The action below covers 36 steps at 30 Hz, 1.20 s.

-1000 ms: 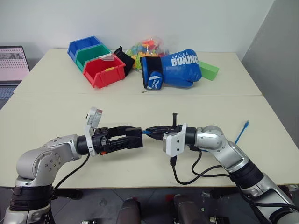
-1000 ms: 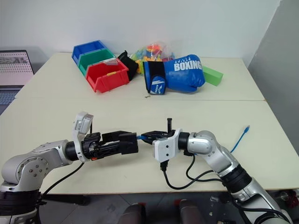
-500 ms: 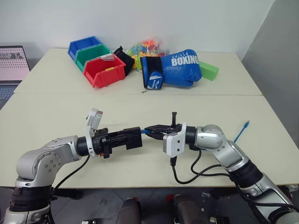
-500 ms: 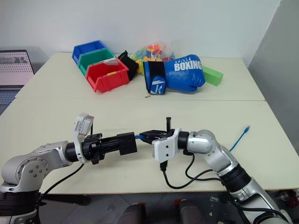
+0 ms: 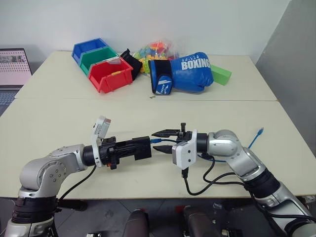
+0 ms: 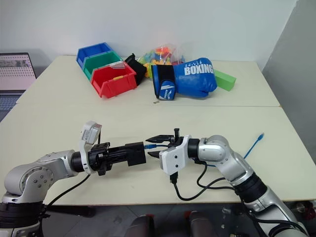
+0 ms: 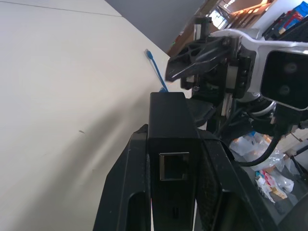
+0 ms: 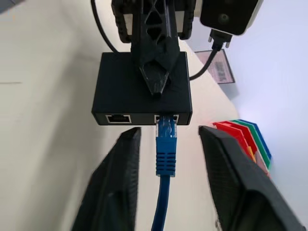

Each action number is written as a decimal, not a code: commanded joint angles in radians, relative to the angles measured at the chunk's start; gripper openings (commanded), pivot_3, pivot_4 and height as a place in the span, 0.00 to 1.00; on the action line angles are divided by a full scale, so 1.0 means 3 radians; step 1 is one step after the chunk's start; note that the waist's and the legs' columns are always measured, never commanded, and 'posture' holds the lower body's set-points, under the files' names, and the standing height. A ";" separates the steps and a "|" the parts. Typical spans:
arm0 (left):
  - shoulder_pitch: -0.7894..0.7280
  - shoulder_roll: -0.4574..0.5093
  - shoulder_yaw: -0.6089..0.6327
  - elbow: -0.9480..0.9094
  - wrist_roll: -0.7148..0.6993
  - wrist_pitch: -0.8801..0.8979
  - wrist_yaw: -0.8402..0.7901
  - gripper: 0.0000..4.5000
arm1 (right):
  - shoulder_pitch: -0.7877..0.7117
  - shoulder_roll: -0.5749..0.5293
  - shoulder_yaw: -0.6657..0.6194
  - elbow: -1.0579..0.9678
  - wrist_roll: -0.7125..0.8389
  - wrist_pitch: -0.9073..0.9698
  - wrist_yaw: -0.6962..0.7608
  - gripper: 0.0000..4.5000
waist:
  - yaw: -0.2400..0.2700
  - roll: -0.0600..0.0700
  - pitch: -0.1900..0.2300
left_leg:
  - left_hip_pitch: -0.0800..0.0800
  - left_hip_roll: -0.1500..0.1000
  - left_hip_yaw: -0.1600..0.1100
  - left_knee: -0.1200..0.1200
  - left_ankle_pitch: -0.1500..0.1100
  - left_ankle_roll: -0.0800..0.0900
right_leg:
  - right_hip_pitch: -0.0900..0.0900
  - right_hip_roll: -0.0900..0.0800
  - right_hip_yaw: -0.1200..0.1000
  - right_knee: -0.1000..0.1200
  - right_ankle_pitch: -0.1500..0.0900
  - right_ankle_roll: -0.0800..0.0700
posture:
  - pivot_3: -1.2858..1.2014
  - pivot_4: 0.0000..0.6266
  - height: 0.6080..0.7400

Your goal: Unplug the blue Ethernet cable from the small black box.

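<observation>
Small black box held above the table, clamped between the shut fingers of the left gripper, ports facing the right gripper. Blue Ethernet cable still seated in one port at the box's front face, plug end projecting straight out toward the right gripper; second port beside it vacant. Long axis of the plug in line with both grippers, which face each other tip to tip. Remainder of the cable running back under the right arm, far end resting on the table well apart. Right gripper nearer the plug: fingers parted to a moderate width, straddling the plug on both sides, apparently touching nothing and holding nothing. Probable next requirement: closing on the plug body with the latch tab depressed, then pulling straight back along the plug axis, away from the box. Off-axis pull likely to jam the latch.
</observation>
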State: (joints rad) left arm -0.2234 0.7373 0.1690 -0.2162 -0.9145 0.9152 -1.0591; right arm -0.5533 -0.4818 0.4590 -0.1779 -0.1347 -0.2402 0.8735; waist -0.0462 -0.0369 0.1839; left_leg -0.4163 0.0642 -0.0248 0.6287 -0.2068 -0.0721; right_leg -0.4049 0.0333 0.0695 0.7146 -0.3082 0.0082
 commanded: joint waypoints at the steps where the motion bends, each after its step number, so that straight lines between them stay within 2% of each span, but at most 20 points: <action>1: -0.0073 0.0110 -0.0077 -0.0015 0.0117 -0.0193 -0.0246 0.17 | 0.0078 -0.0098 -0.0268 -0.0604 0.0838 0.1005 0.0306 0.68 | 0.0007 0.0000 0.0000 | 0.0000 0.0000 0.0000 0.0000 0.0000 0.0000 | 0.0001 0.0000 0.0000 0.0000 0.0000 0.0000 | 0.52 0.24 1.00; 3: -0.0087 0.0157 -0.0142 -0.0009 0.0227 -0.0339 -0.0406 0.17 | 0.0094 -0.0091 -0.0456 -0.0856 0.1498 0.1908 0.0286 0.69 | 0.0008 0.0000 0.0000 | 0.0000 0.0000 -0.0001 0.0000 0.0000 0.0000 | 0.0000 0.0000 0.0000 0.0000 0.0000 0.0000 | 0.52 0.24 1.00; 5: -0.0098 0.0172 -0.0167 -0.0005 0.0266 -0.0412 -0.0493 0.17 | 0.0069 -0.0037 -0.0606 -0.0918 0.1939 0.2497 0.0210 0.69 | 0.0007 0.0001 0.0000 | 0.0001 0.0001 0.0000 0.0000 0.0000 0.0000 | 0.0001 0.0000 0.0001 0.0000 0.0000 0.0000 | 0.52 0.24 1.00; 11: -0.0138 0.0130 -0.0158 0.0010 0.0298 -0.0603 -0.0653 0.17 | 0.0050 0.0171 -0.0861 -0.0825 0.2626 0.3435 -0.0031 0.69 | 0.0003 0.0001 0.0001 | 0.0000 0.0001 -0.0001 -0.0001 0.0000 0.0000 | 0.0000 0.0000 0.0001 -0.0001 -0.0003 0.0004 | 0.52 0.24 1.00; 19: -0.0146 0.0149 -0.0158 0.0055 0.0327 -0.0662 -0.0727 0.17 | 0.0032 0.0333 -0.0849 -0.0668 0.2855 0.3765 -0.0082 0.69 | -0.0013 0.0002 0.0001 | -0.0001 0.0000 0.0000 -0.0001 0.0000 0.0001 | -0.0001 0.0001 0.0001 -0.0002 -0.0008 0.0012 | 0.52 0.24 1.00; 36: -0.0086 0.0128 -0.0139 -0.0030 0.0314 -0.0683 -0.0691 0.17 | -0.0078 0.0411 -0.0816 -0.0414 0.2857 0.3823 -0.0018 0.69 | -0.0028 0.0002 0.0001 | -0.0002 0.0001 0.0000 -0.0002 -0.0001 0.0001 | -0.0002 0.0002 0.0000 -0.0003 -0.0008 0.0013 | 0.52 0.24 1.00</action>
State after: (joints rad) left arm -0.2463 0.7727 0.1122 -0.1929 -0.8096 0.7210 -1.2673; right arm -0.5524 -0.3646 0.2198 -0.2854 0.7029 0.9087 0.8524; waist -0.0545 -0.0364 0.1842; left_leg -0.4169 0.0643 -0.0247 0.6281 -0.2070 -0.0718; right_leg -0.4055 0.0337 0.0693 0.7136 -0.3107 0.0120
